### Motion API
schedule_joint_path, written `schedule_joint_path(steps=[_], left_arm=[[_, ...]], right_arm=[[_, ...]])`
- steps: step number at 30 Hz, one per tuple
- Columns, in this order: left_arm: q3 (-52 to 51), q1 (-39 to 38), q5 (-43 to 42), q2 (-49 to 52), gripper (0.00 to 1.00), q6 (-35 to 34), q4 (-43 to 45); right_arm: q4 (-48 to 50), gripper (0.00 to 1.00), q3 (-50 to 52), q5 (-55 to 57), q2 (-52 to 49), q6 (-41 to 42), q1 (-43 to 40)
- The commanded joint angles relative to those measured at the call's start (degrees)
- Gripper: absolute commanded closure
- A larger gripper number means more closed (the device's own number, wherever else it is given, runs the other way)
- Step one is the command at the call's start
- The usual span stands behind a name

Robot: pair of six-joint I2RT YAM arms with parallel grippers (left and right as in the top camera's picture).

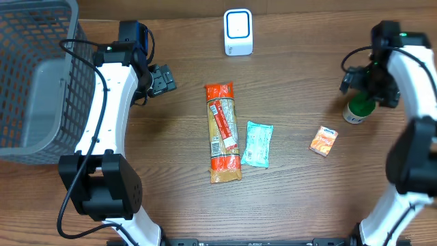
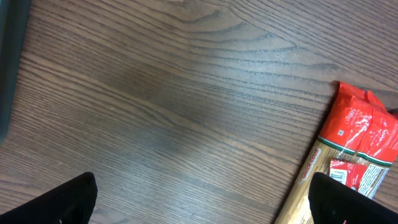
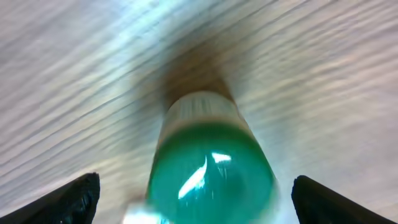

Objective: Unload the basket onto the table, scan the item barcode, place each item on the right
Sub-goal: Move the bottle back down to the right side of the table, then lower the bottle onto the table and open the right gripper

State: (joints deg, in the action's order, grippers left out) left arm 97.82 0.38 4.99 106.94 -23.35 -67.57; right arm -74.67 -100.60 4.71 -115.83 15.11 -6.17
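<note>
A white bottle with a green cap [image 1: 355, 110] stands upright on the table at the right. My right gripper [image 1: 362, 87] hangs over it, open. In the right wrist view the green cap [image 3: 211, 171] fills the gap between the two dark fingertips [image 3: 71, 198], with space on both sides. The white barcode scanner [image 1: 238, 32] stands at the back middle. My left gripper [image 1: 162, 80] is open over bare wood at the left, empty. Its wrist view shows the gripper [image 2: 202, 205] beside the top end of a red pasta pack [image 2: 360, 158].
A long red-and-tan pasta pack [image 1: 222, 133], a teal packet [image 1: 258, 144] and a small orange box [image 1: 323, 141] lie across the middle of the table. A grey wire basket [image 1: 34, 82] stands at the left edge.
</note>
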Motion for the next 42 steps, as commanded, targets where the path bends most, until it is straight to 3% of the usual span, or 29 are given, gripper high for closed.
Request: schedule_joint_path(steps=[1,7,8,10,14,15,30,35,42], left_arm=[[0.9,-0.1,0.1,-1.3,0.00,1.1,0.1],[0.9,-0.1,0.1,-1.3,0.00,1.1,0.1],[0.9,-0.1,0.1,-1.3,0.00,1.1,0.1],[0.9,-0.1,0.1,-1.3,0.00,1.1,0.1],[0.9,-0.1,0.1,-1.3,0.00,1.1,0.1],[0.9,-0.1,0.1,-1.3,0.00,1.1,0.1],[0.9,-0.1,0.1,-1.3,0.00,1.1,0.1],[0.9,-0.1,0.1,-1.3,0.00,1.1,0.1],[0.9,-0.1,0.1,-1.3,0.00,1.1,0.1]], right_arm=[[-1.6,0.00,-2.4,-0.3,13.3,2.1,0.0],[-6.2,0.00,-2.4,-1.2,19.8,5.1,-0.1],[-7.9,0.05,-2.4,-1.7,19.8,5.1,-0.1],[-9.8,0.29,-1.4,-1.9,19.8,5.2,0.0],[-9.7,0.92,3.4,-1.9,19.8,6.2,0.5],[-8.9,0.96,5.8,-2.2,19.8,6.4,0.5],[11.8,0.96,37.2,-10.2,19.8,6.6,0.5],[18.1,0.96,41.8,-10.4,19.7,6.6,1.0],[23.6,0.92,43.6,-11.3,19.7,6.6,7.6]])
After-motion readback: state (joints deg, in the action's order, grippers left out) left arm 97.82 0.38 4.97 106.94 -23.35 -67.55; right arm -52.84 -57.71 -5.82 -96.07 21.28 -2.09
